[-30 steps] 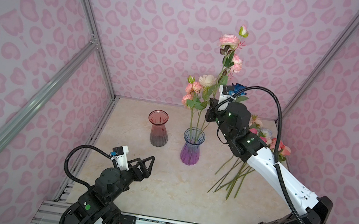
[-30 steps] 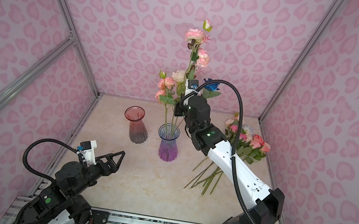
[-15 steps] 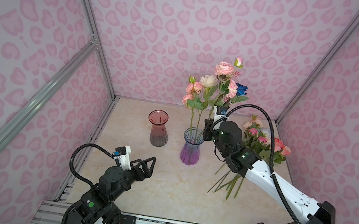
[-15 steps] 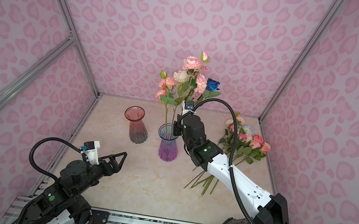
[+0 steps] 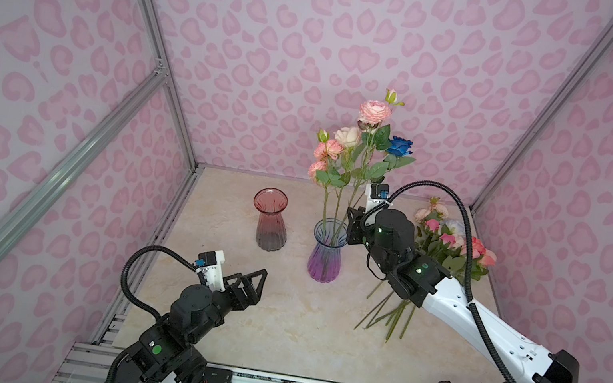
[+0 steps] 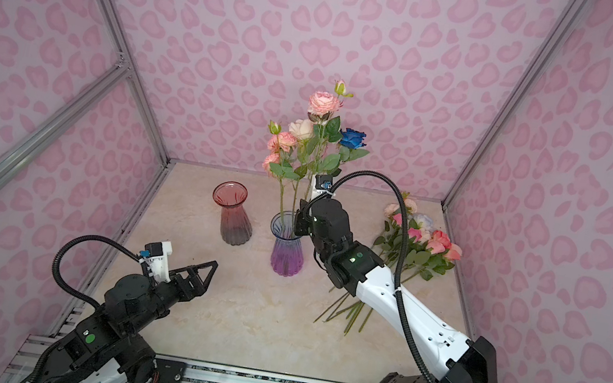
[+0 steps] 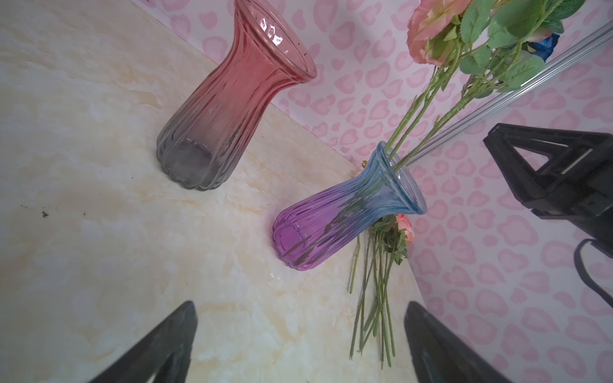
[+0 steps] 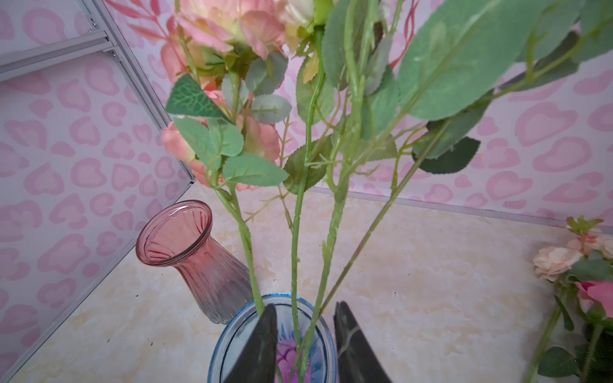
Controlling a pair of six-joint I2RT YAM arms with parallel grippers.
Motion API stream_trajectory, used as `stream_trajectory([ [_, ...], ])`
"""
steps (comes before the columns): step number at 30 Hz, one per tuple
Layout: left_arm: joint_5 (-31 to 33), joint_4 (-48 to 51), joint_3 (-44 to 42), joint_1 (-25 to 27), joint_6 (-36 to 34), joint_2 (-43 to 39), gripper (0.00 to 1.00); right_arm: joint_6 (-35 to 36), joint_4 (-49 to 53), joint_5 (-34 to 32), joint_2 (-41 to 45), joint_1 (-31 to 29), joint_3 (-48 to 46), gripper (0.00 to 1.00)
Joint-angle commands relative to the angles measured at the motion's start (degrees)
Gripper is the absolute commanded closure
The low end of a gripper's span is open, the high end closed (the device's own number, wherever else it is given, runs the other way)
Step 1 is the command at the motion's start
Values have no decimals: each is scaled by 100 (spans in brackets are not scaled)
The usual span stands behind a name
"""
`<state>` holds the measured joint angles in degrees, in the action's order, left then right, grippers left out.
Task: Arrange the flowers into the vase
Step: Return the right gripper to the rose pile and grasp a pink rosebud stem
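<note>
A blue-and-purple glass vase (image 5: 325,252) (image 6: 288,248) (image 7: 335,228) stands mid-table and holds several flowers (image 5: 364,139) (image 6: 312,134) (image 8: 232,39) with pink, cream and blue heads. My right gripper (image 5: 352,223) (image 6: 300,221) (image 8: 305,306) hovers just over the vase rim (image 8: 229,335). Its jaws stand apart on either side of green stems (image 8: 326,252) without pinching them. More flowers (image 5: 452,242) (image 6: 423,237) (image 8: 557,258) lie in a pile at the right. My left gripper (image 5: 261,277) (image 6: 214,265) (image 7: 300,305) is wide open and empty near the front left.
An empty red-to-grey glass vase (image 5: 270,220) (image 6: 233,214) (image 7: 225,109) (image 8: 195,252) stands just left of the blue one. Pink patterned walls with aluminium frame posts (image 5: 147,26) close in the marble table (image 5: 274,322) on three sides.
My right gripper came down with the tall pink rose, whose stem now stands in the blue vase, and its jaws have opened off the stem. The left arm shifted only slightly.
</note>
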<state>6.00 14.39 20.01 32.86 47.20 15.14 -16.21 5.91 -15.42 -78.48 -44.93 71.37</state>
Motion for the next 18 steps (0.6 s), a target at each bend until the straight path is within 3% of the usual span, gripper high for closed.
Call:
stream_trajectory([
  [1, -13, -297, -22, 1, 45, 27, 2, -117, 49, -80, 252, -77, -87, 66],
  [9, -256, -550, -74, 1, 32, 155, 1, -190, 678, -534, 1007, 85, -249, 62],
  [11, -519, -890, -187, 1, 131, 340, 0, -313, 943, -438, 1142, 583, -430, 62],
  [16, -1537, -2058, -397, 104, 394, 1434, 4, -1200, 1748, 1040, 867, 3013, -851, 68],
  [18, -1607, -2131, -252, 275, 271, 1779, 5, -1341, 1817, 1426, 498, 3649, -971, 71],
])
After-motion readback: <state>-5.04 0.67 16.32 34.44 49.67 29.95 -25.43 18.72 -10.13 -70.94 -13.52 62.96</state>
